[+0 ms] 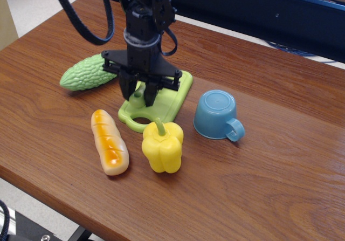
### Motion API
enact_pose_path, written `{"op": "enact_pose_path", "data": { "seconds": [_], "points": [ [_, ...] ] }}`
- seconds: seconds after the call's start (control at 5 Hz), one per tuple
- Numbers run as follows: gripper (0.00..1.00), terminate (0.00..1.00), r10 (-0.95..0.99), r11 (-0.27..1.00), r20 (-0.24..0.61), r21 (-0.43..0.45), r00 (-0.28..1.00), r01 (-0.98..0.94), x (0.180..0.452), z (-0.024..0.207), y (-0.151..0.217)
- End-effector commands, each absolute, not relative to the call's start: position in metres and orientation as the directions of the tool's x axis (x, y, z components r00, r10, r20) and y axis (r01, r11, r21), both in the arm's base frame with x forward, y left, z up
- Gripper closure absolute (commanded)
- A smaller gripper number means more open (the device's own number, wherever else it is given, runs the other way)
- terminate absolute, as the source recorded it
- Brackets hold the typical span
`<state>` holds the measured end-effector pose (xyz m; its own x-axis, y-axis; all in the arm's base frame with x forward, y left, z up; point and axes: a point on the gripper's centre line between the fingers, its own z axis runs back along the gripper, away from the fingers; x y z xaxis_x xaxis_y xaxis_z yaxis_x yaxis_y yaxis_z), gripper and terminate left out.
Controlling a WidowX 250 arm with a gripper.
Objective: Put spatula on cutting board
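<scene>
The lime-green cutting board point(173, 96) lies mid-table with its oval handle hole toward the front. My black gripper point(138, 97) is down low over the board's near-left part, its fingers closed on the lime-green handle of the spatula point(140, 94). Only a bit of the handle shows between the fingers. The spatula's grey head is hidden behind the gripper. I cannot tell whether the spatula touches the board.
A bumpy green gourd point(86, 73) lies left of the gripper. A toy bread loaf point(109, 141) and a yellow bell pepper point(162, 146) sit in front of the board. A blue cup point(216, 114) stands to the right.
</scene>
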<state>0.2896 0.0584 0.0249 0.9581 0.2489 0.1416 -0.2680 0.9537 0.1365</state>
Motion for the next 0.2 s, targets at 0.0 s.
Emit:
{"op": "enact_pose_path", "data": {
  "seconds": [0.0],
  "points": [
    [0.00, 1.00, 0.280, 0.945, 0.205, 0.115, 0.938, -0.307, 0.2850, 0.0610, 0.0848]
  ]
}}
